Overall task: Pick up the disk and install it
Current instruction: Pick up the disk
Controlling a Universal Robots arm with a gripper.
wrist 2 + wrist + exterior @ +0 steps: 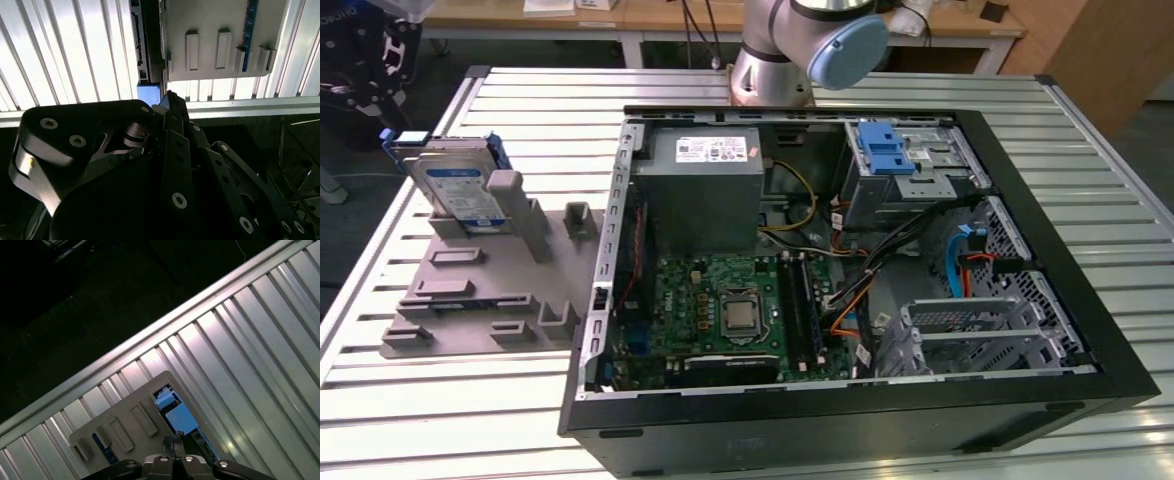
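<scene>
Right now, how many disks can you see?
1. The disk stands upright in the grey holder, at the exterior view's left of the open computer case. More could be hidden inside the case.

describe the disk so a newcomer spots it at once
Find the open computer case on the slatted table. Beside it, at the exterior view's left, lies a grey holder; the disk stands upright at its far end, silver with a blue-and-white label and blue frame.

shiny ribbed metal table [1067,130], blue plastic-framed disk [460,190]
</scene>
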